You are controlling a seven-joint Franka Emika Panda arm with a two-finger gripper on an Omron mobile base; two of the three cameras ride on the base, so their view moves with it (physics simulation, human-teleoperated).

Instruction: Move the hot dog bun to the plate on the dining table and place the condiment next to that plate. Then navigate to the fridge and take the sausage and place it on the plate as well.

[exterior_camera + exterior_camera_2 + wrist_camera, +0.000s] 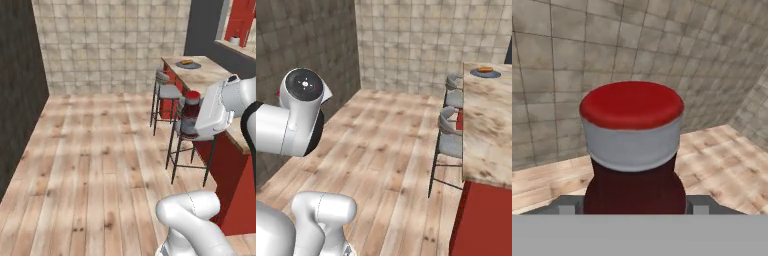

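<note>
The small bottle of dark red sauce [632, 165], with a red top over a pale grey band, stands upright between the two dark fingers [567, 205], its long axis vertical and the top pointing up. No writing can be read on it. The gripper [632, 207] is closed partly on its dark lower body, one finger on each side. From the left base camera the bottle [191, 107] hangs in the air above a grey-seated metal stool [192, 132], beside the long beige marbled dining table [210, 75]. Far beyond the fingers, the flat round blue-grey plate [188, 65] carries the tan-yellow bun [186, 62].
</note>
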